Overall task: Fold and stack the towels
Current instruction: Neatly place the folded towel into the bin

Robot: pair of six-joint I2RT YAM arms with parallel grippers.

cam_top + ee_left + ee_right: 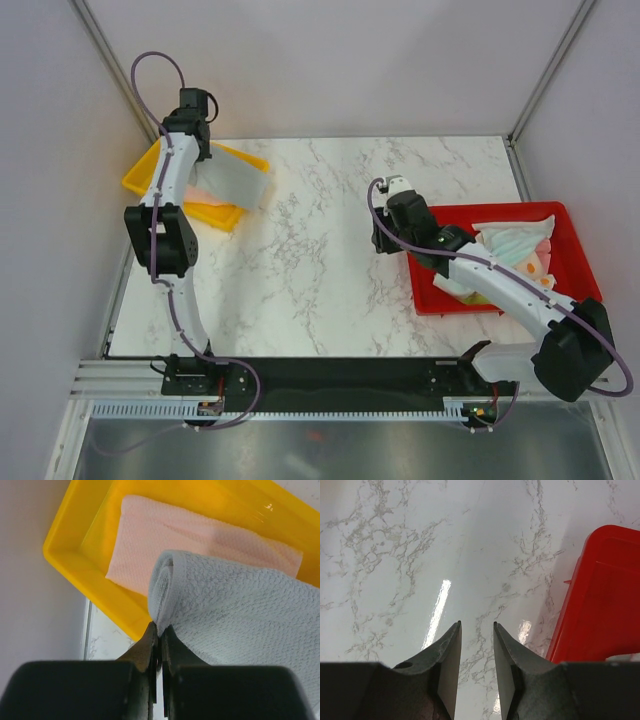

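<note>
Your left gripper [159,629] is pinched shut on an edge of the grey towel [240,615], holding it right over the pink towel [200,540] in the yellow tray [70,560] — both long axes run much alike. Your right gripper [476,627], jaws part-spread and empty, hovers over the table [395,555], with the loose towels [515,248] in the red tray [600,595] just to its right — no writing readable.

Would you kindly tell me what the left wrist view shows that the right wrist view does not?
Only the left wrist view: the left tool shut on a soft grey terry towel, over a yellow plastic tray that holds a folded pale pink towel. Only the right wrist view: the right tool, open and empty, beside the wall of a red plastic tray. Both: the white marbled tabletop, though the left wrist view catches only a sliver of it.
</note>
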